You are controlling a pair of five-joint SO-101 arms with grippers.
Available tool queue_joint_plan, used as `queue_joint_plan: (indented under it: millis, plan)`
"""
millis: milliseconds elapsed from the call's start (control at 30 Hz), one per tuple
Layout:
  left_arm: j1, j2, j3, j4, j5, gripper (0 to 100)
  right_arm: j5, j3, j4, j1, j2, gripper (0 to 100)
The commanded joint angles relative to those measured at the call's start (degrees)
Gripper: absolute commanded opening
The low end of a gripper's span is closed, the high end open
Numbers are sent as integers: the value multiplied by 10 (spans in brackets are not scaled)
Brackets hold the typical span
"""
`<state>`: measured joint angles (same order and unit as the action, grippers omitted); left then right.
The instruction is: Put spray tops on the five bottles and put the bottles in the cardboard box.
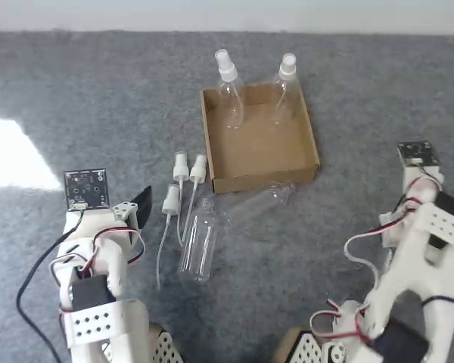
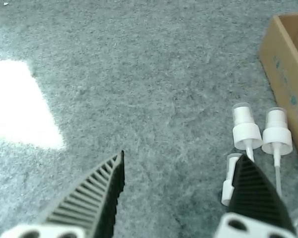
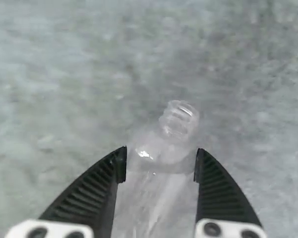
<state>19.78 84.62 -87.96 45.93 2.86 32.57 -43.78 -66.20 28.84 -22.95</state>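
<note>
Surface: grey carpet [image 1: 98, 91].
Right gripper [image 3: 160, 150]: pinches clear bottle [image 3: 179, 119], long axis straight ahead, open neck pointing away.
Left gripper [image 2: 182, 155]: spread, spray tops [image 2: 247, 131] beside one fingertip [image 2: 249, 176].

Readable text: none.
The cardboard box [image 2: 282, 52] has a few small bluish printed marks on its outer wall, too blurred and too small to make out as letters, numbers or signs.
</note>
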Motion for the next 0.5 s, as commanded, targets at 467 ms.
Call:
queue_joint_plan:
  millis: [467]
  plan:
    - [-4, 2, 80, 83, 38, 322, 252, 31, 147, 55, 80, 279]
